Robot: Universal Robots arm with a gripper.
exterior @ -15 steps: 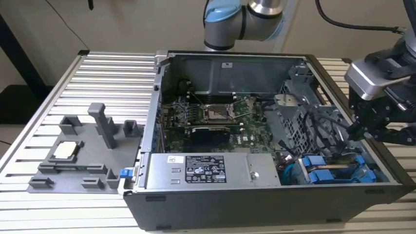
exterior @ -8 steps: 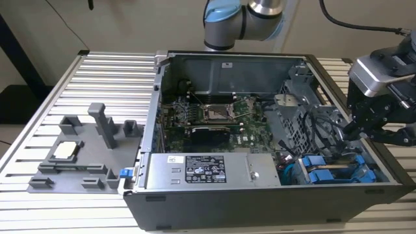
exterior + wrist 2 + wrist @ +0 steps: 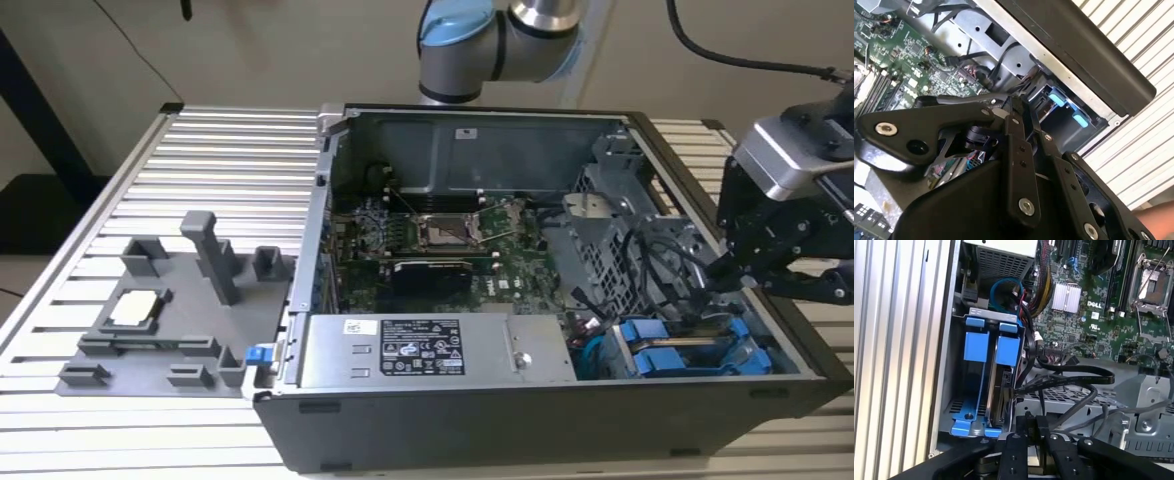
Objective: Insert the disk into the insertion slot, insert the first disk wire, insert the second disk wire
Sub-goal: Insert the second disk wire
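The disk sits in the insertion slot just beside the gripper, whose fingers are together, seemingly on a cable.

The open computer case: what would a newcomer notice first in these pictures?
Probably the bright blue drive carriers, standing side by side in the grey bay at the open computer case corner on the exterior view's right. Next, the black gripper hanging just above them, among dark cables.

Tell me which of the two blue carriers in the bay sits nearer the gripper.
The one on the motherboard side, next to the black cables; the other carrier lies against the case's outer wall. The gripper sits just off the nearer carrier's end.
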